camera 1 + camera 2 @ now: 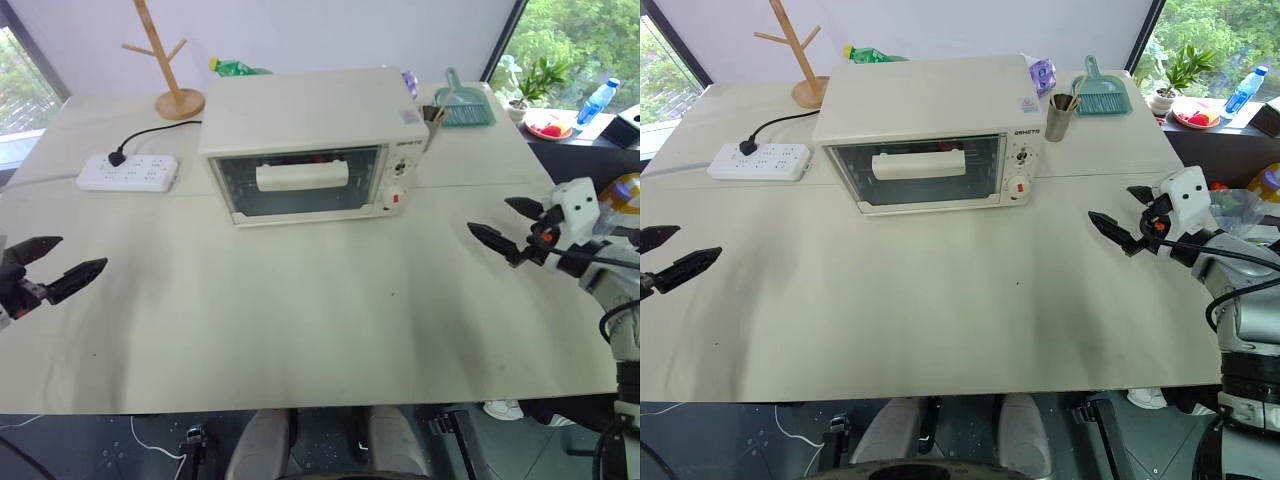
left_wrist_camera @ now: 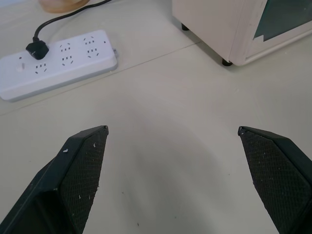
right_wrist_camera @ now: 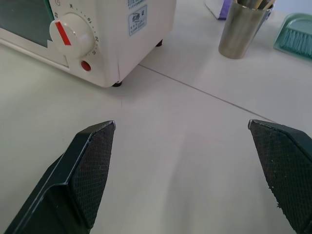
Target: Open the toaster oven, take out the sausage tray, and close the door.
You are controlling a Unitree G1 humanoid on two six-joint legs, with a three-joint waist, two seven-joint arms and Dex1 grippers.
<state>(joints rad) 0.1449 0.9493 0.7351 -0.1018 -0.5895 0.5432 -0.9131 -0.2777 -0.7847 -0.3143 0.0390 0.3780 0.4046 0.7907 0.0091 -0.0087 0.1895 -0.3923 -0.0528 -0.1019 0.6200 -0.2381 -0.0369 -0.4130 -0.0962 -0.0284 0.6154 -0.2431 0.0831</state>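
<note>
A cream-white toaster oven (image 1: pixel 305 140) sits toward the far middle of a pale table (image 1: pixel 300 310). Its glass door (image 1: pixel 298 182) is closed, and the wide white bar handle (image 1: pixel 302 176) runs across the front. The sausage tray cannot be made out through the glass. Knobs and a red button (image 3: pixel 86 66) line the oven's right-hand panel.

The left gripper (image 1: pixel 58 262) hovers over the table's near left edge, well apart from the oven, its two black fingers spread wide and holding nothing. The right gripper (image 1: pixel 508 224) hangs over the right side of the table, fingers also spread wide and empty, pointing toward the oven.

Left of the oven lies a white power strip (image 1: pixel 128 172) with a black plug in it. Behind it stands a wooden peg stand (image 1: pixel 170 60). A metal cup (image 1: pixel 1060 116) and a teal dustpan (image 1: pixel 1102 95) sit right of the oven.
</note>
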